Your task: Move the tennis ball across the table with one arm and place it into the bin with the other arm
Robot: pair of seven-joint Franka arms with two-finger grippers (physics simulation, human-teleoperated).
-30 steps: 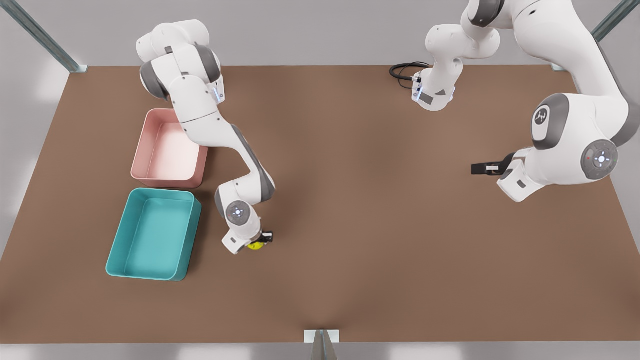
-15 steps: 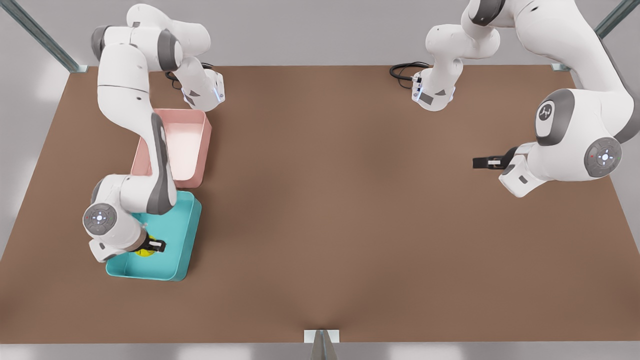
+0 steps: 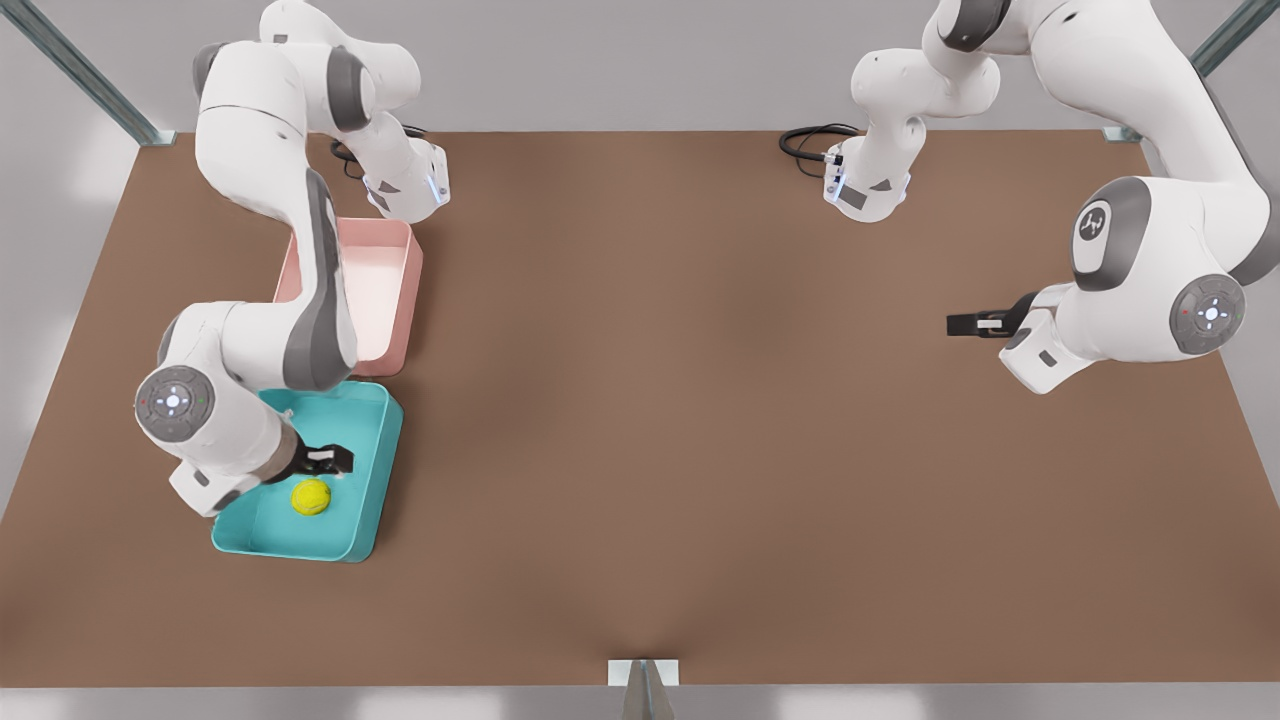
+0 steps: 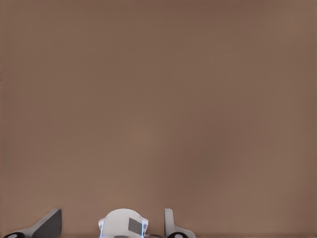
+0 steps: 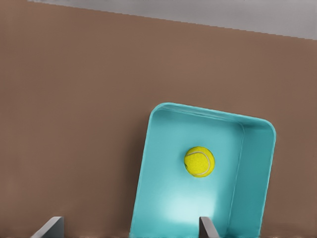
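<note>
- Right hand [image 3: 338, 461]: fingers spread, empty, over the bin [image 3: 372, 490].
- Tennis ball [image 3: 311, 496]: on bin floor, at 7 o'clock of that hand, apart.
- Left hand [image 3: 958, 324]: fingers spread, empty, waiting above bare counter [image 3: 680, 420], well apart.

You see bare brown table [image 4: 158, 99], your left gripper [image 4: 109, 224] fingers spread apart, and a white arm base [image 4: 123, 223] between.

The tennis ball [image 3: 311, 496], small, yellow-green and fuzzy with a pale curved seam, lay loose on the floor of the bin [image 3: 372, 505], held by nothing. The bin, a teal rectangular tray with rounded corners and low walls, sat on the brown table [image 3: 700, 400] at the front view's left.
</note>
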